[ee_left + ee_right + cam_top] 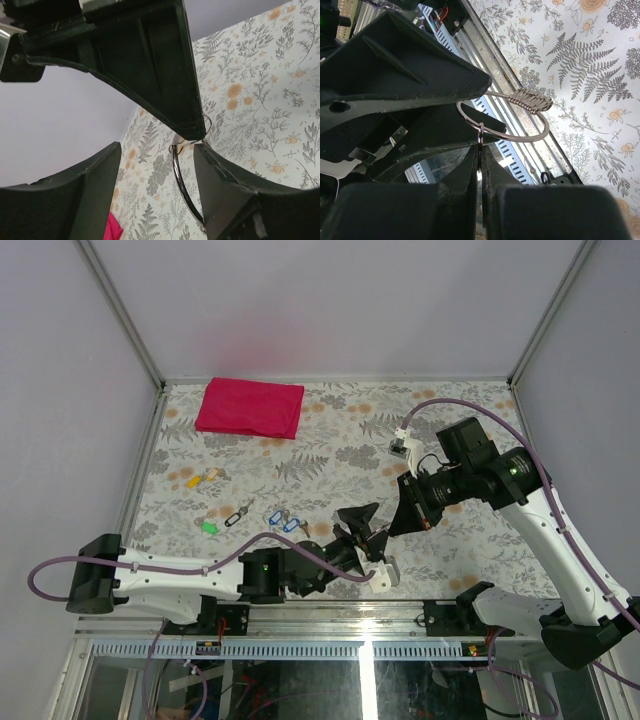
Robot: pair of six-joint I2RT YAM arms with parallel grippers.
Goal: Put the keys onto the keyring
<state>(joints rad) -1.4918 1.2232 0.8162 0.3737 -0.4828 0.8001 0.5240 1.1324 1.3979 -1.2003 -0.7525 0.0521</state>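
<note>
**A:** Entry: keyring (531,100). Where is it, and how is it held?

**B:** It is held off the tabletop (330,455). One small loop is pinched edge-on in the clenched right tool (480,155). The left tool (157,150) is set about the large loop with its jaws apart. Whether the wire is touched cannot be told.

**A:** Handling?

**B:** It is judged light, stiff, springy and slick. Thin steel wire is likely to swivel in a pinch. The large loop is best taken across its wire, away from the coiled section.

**A:** Entry: keys (283,521)?

**B:** Two blue-headed pieces are laid on the tabletop, well apart from the keyring, on the left arm's side. They are best gripped by the plastic heads.

**A:** What is not made out?

**B:** The split in the keyring is not located. Part of the large loop is hidden behind the tools. The key blades are too small to be read.
</note>
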